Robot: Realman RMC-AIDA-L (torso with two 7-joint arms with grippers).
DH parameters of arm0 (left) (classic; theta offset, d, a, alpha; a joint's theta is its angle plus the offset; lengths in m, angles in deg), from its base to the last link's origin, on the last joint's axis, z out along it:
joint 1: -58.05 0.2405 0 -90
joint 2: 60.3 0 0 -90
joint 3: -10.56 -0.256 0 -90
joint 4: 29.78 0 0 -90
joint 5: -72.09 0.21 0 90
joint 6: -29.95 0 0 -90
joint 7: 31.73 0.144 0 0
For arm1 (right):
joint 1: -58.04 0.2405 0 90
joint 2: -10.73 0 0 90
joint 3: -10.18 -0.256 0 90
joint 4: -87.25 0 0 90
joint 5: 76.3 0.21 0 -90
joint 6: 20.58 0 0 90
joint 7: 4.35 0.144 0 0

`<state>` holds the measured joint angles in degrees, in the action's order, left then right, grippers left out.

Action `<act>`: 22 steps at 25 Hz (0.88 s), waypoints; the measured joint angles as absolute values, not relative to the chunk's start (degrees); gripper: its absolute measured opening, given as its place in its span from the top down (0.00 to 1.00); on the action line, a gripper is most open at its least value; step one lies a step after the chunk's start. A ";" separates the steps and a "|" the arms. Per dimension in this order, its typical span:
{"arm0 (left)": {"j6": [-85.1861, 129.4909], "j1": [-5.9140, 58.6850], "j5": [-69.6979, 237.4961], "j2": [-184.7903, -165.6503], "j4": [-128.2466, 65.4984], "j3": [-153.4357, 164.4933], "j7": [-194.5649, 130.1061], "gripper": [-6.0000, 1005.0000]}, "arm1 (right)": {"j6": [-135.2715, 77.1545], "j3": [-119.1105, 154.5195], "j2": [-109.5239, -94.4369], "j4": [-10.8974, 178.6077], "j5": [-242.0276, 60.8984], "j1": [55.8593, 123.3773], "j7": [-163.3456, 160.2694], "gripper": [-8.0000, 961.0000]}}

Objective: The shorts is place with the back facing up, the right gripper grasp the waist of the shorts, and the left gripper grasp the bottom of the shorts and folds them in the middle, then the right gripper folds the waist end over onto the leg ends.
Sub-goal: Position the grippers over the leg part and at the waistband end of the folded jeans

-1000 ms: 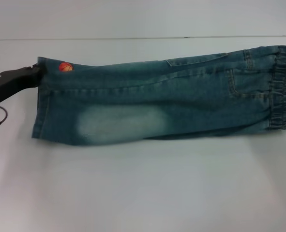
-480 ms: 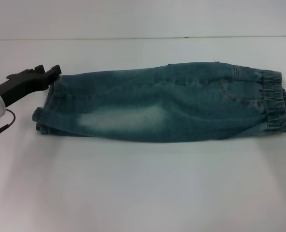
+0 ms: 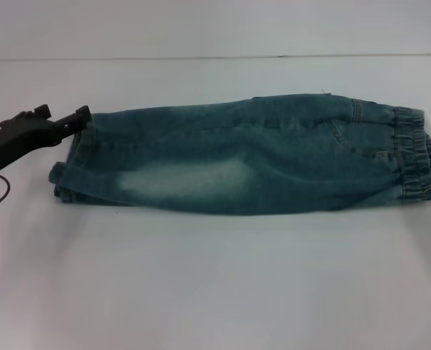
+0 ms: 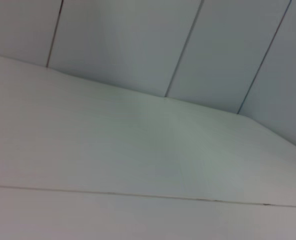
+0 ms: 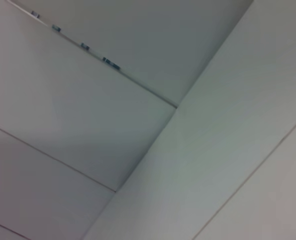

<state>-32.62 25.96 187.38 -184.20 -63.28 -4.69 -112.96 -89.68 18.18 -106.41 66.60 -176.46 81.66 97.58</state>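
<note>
At the nine o'clock edge of the head view, the left gripper (image 3: 75, 119) has its black fingers standing wide apart, holding nothing; their tips sit just beside the far corner of the leg ends (image 3: 71, 162), and whether they touch the denim cannot be told. From that claw the black arm runs out toward the eight o'clock edge. Half a second ago the same gripper lay a little higher and nearer the middle, with its green light showing; now it has slid outward and that light is out of sight. The right gripper, seen then as a dark tip at three o'clock, has gone from view, so its jaws cannot be judged. The shorts (image 3: 244, 160) lie flat on the white table (image 3: 215, 284), already folded lengthwise into a long narrow band, unmoved since that earlier moment. Their long axis runs from nine to three o'clock, with the ruffled waist (image 3: 412, 157) pointing toward three and the hems toward nine. Both wrist views show only pale panels.
</note>
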 joint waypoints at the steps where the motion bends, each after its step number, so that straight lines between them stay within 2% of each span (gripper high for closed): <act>1: -33.39 26.22 187.40 -184.21 -63.59 -4.69 -113.10 0.24 | -90.27 18.44 -106.24 66.51 -176.62 81.26 97.77 0.07; 4: -38.66 27.39 187.21 -184.26 -64.86 -4.67 -113.05 0.18 | -92.32 19.01 -106.11 64.91 -176.78 79.35 97.88 0.03; 9: -44.74 27.81 187.21 -184.39 -65.13 -6.30 -112.57 0.06 | -93.96 22.50 -107.16 58.08 -177.16 75.57 99.10 0.00; 13: -44.76 27.39 187.21 -184.57 -63.96 -8.29 -112.41 0.06 | -93.20 25.01 -107.09 56.25 -180.90 75.37 101.32 0.00; 22: -44.40 26.66 187.21 -184.67 -62.74 -9.76 -112.25 0.06 | -90.21 26.20 -106.95 56.13 -188.05 80.26 103.03 0.00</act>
<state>-44.40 26.66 187.21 -184.67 -62.74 -9.76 -112.25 -90.21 26.20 -106.95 56.13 -188.05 80.26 103.03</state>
